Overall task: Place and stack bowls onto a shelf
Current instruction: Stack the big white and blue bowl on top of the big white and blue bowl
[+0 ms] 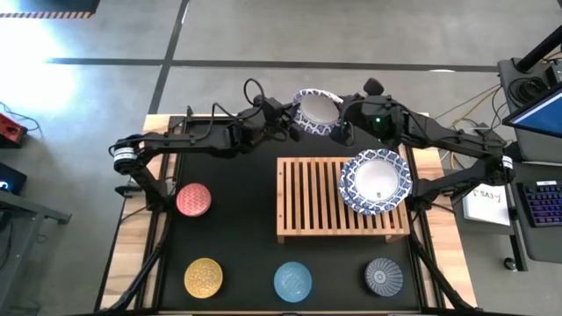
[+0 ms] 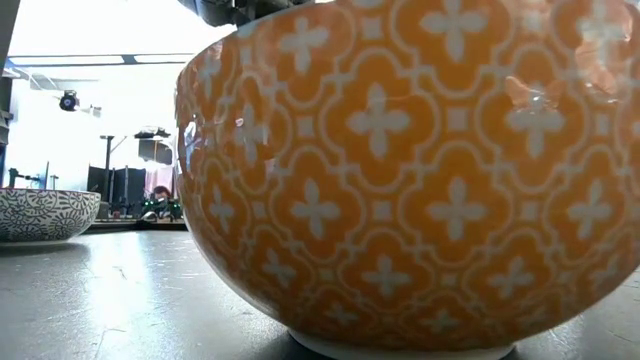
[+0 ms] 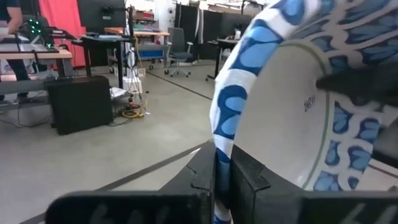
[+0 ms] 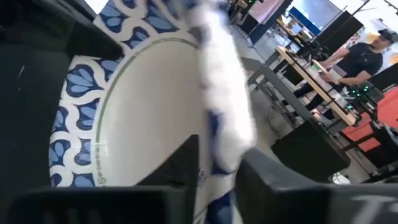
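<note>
A black-covered worktop [image 1: 237, 219] carries the slatted wooden shelf [image 1: 307, 197]. One wide blue-and-white bowl [image 1: 376, 181] sits on the shelf's right end. In front of the shelf stand yellow [image 1: 203, 277], light blue [image 1: 292, 281] and dark grey [image 1: 384, 276] bowls; a red bowl [image 1: 193, 200] lies to its left

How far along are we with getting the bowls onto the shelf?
Done: one white bowl sits on the shelf, right end. In hand: a second white bowl is held behind the shelf, the left gripper shut on its rim and the right gripper closing on the opposite rim. Left: the red, yellow, light blue and grey bowls sit on the table.
</note>
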You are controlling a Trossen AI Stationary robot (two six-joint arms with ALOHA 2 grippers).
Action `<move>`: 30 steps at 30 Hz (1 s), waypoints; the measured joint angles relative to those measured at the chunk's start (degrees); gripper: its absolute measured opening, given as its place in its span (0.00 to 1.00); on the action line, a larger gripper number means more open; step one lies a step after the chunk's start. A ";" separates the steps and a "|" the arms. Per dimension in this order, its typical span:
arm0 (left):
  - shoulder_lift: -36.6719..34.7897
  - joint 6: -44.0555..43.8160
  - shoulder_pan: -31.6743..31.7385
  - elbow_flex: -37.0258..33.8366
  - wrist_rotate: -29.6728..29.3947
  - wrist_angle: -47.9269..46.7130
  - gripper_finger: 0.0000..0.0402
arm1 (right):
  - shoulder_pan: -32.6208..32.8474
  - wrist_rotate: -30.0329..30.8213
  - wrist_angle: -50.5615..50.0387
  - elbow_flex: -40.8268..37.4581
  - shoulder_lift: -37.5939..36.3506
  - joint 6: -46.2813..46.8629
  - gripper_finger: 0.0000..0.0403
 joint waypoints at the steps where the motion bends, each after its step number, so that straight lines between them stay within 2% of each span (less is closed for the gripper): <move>1: 0.00 -0.02 -0.03 0.00 0.03 -0.26 0.02 | 0.00 0.07 0.08 0.00 -0.19 0.00 0.10; 3: 0.04 -0.02 -0.05 0.00 0.34 -0.45 0.03 | -0.02 0.16 -0.01 0.00 -0.73 -0.32 0.04; 10: 0.07 0.18 -0.04 0.00 1.45 -0.29 0.11 | 0.02 -0.23 -1.03 0.00 -1.84 0.53 0.02; 17: 0.09 0.19 0.04 0.00 14.01 2.28 0.25 | 0.07 -0.39 -1.56 0.00 -1.84 0.81 0.02; 21: -0.06 0.29 0.07 0.00 14.57 2.65 0.30 | -0.04 0.21 -2.32 0.00 -2.03 1.02 0.02; 24: -0.61 0.99 0.07 0.00 14.86 3.09 0.33 | -0.30 4.18 -3.61 0.00 -2.71 1.12 0.02; 30: -1.46 2.74 0.11 0.00 14.75 5.06 0.36 | -2.33 6.24 -9.91 0.00 -4.31 7.18 0.02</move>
